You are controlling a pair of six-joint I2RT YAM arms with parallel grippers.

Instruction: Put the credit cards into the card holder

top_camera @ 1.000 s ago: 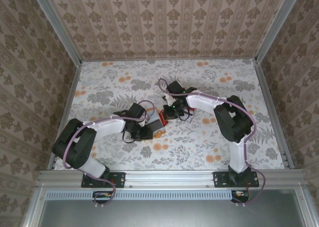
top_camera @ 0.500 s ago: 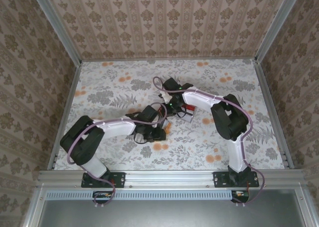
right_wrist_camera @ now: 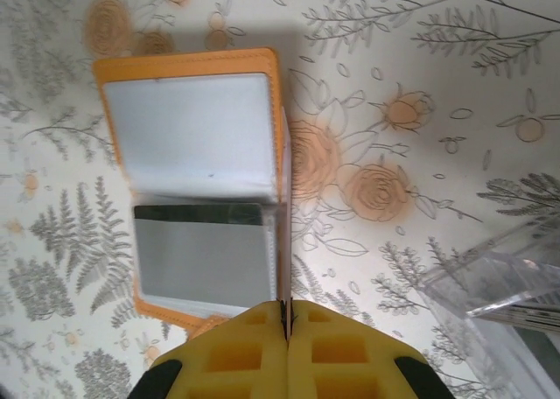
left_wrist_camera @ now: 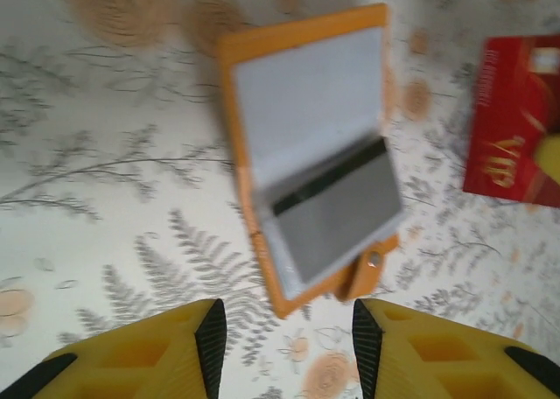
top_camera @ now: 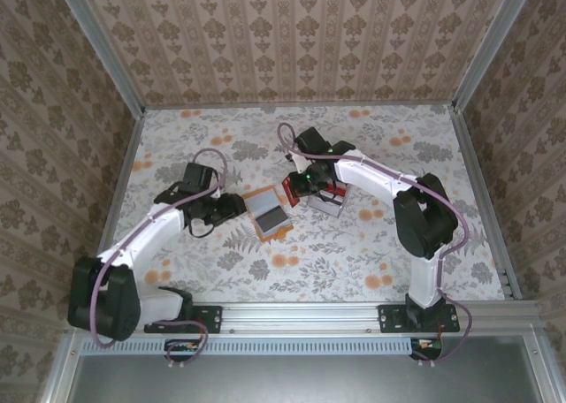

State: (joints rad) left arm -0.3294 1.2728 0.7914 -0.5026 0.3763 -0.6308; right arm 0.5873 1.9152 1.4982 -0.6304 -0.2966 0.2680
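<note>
The orange card holder (top_camera: 268, 212) lies open on the table, grey inside up. A grey credit card (left_wrist_camera: 337, 211) with a black stripe sits in one of its pockets. My left gripper (top_camera: 232, 205) hangs just left of the holder, open, with nothing between its fingers (left_wrist_camera: 210, 329). My right gripper (top_camera: 299, 187) is at the holder's right edge, shut on a red credit card (left_wrist_camera: 516, 119). In the right wrist view that red card (right_wrist_camera: 283, 241) stands edge-on along the holder's (right_wrist_camera: 192, 136) right side, beside the grey card (right_wrist_camera: 201, 259).
A clear slotted rack (top_camera: 327, 200) stands just right of the right gripper and shows at the lower right of the right wrist view (right_wrist_camera: 499, 281). Raised walls ring the floral table (top_camera: 371, 262). Open surface lies toward the front and the far left.
My left gripper has let go of the holder, opened and drawn back to the left. The holder now lies open on the table. The right gripper stayed shut on the red card.
</note>
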